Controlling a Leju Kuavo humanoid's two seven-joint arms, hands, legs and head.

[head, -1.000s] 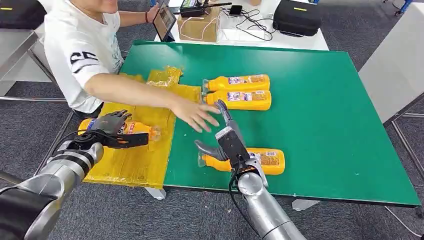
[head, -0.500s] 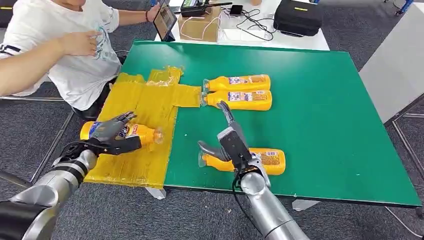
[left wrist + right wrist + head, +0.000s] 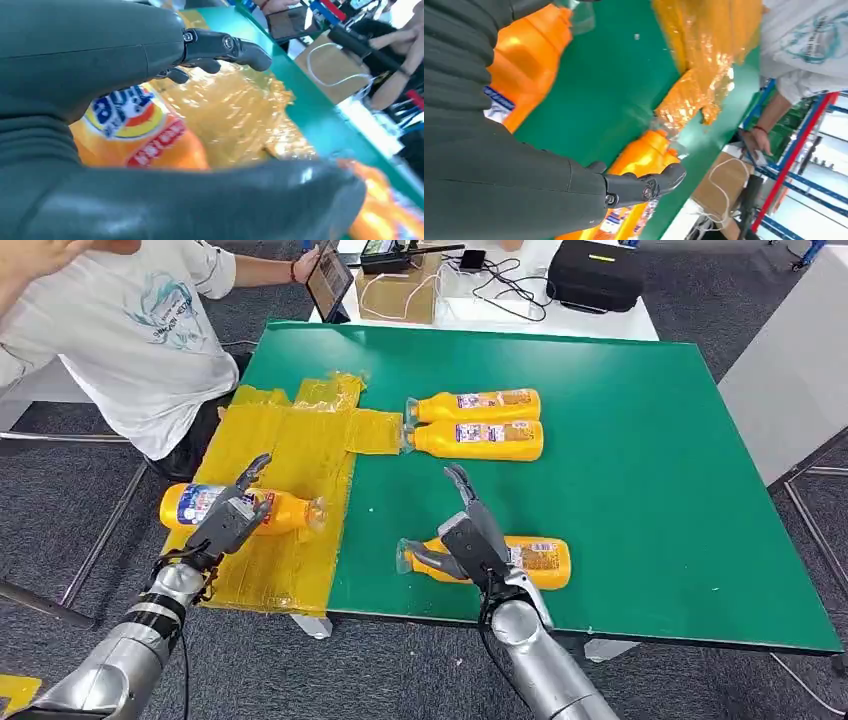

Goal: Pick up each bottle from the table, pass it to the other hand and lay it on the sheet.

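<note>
Floor: grey carpet (image 3: 700, 680) on all sides of the green counter (image 3: 640, 440). Beyond the counter, well past the right robot hand (image 3: 470, 535), a white table (image 3: 500, 312) carries a cardboard box (image 3: 395, 290), cables and a black case (image 3: 595, 275). A person in a white shirt (image 3: 130, 340) sits beyond the left robot hand (image 3: 228, 518).

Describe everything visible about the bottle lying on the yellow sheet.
The bottle is orange plastic with a clear cap pointing toward the green table and a blue, white and red label near its base. It lies on its side across the near left part of the crinkled yellow sheet, its base end at the sheet's left edge. The left hand is over its middle with fingers spread; the left wrist view shows the fingers raised off it, though whether the palm touches cannot be told.
</note>
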